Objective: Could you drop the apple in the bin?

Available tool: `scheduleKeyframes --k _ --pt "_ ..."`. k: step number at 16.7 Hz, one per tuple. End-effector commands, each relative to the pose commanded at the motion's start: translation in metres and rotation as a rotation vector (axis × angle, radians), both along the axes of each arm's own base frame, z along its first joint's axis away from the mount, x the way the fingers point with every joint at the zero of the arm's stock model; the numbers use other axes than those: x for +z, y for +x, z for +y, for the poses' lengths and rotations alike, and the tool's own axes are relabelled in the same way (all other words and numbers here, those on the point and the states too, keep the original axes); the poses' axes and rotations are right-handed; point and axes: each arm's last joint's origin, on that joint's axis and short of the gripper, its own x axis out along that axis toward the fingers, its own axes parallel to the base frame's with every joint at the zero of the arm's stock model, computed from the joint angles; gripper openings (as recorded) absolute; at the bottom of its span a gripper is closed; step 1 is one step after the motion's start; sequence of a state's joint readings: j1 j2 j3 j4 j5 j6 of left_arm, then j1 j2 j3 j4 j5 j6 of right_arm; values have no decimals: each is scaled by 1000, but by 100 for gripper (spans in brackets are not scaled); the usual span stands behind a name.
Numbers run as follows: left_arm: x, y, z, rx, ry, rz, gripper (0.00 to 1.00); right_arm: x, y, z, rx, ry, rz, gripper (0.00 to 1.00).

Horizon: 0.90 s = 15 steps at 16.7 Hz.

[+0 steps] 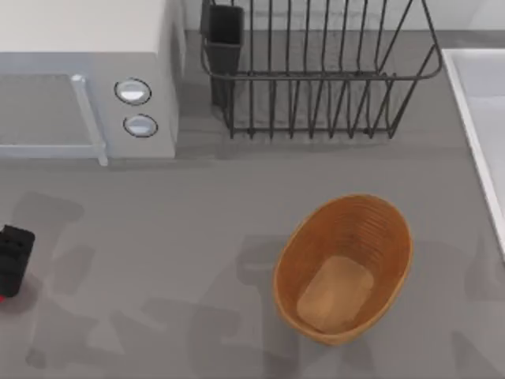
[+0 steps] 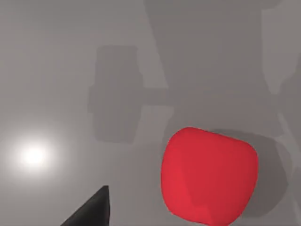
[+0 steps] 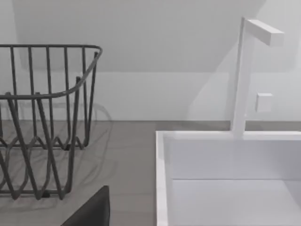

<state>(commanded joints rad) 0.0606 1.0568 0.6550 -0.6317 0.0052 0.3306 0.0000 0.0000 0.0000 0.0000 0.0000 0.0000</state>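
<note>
The apple (image 2: pixel 209 176), smooth and bright red, lies on the grey table in the left wrist view, casting a shadow beside it. In the top view a sliver of the apple (image 1: pixel 3 297) shows at the table's far left edge, just below my left gripper (image 1: pixel 12 260). That gripper hovers over the apple, open and holding nothing, with one dark fingertip (image 2: pixel 96 209) off to the apple's side. The bin (image 1: pixel 344 268), an oval orange-brown wicker basket, stands empty right of the table's middle. One fingertip (image 3: pixel 94 212) of my right gripper, also open, shows near the sink.
A microwave (image 1: pixel 87 79) fills the back left corner. A black wire dish rack (image 1: pixel 316 71) stands at the back middle. A white sink (image 1: pixel 481 118) with a faucet (image 3: pixel 244 75) runs along the right edge. Bare table lies between the apple and the bin.
</note>
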Motion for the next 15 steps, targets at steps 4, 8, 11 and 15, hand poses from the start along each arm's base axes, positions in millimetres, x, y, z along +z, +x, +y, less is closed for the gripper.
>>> scheduleKeyframes --k 4,8,11,15 --pt "-11 42 7 -74 15 302 100 0 0 0 0 0 0 100" --pt "-24 72 14 -131 10 489 100 0 0 0 0 0 0 100" --pt "-28 82 16 -150 6 541 100 0 0 0 0 0 0 100" --pt "-28 83 16 -150 6 543 100 0 0 0 0 0 0 100"
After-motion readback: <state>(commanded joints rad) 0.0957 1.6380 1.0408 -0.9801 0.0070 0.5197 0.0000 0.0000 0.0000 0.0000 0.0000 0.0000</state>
